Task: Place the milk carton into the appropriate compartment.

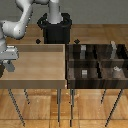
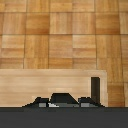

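Note:
My gripper (image 1: 7, 64) hangs low over the exterior view's left edge of the light wooden table (image 1: 40, 65). No grey-white milk carton shows on the table in the exterior view. In the wrist view a dark shape with a peaked top (image 2: 61, 97) sits between the fingers (image 2: 42, 103), and I cannot tell whether it is the carton. The jaws stand close on either side of that shape, but whether they press on it does not show.
A dark box of dividers (image 1: 97, 62) stands at the exterior view's right, against the table. Small grey blocks (image 1: 114, 48) sit in its compartments. The robot's black base (image 1: 55, 27) is behind the table. Thin metal legs (image 1: 60, 105) hold both up over a parquet floor (image 2: 60, 35).

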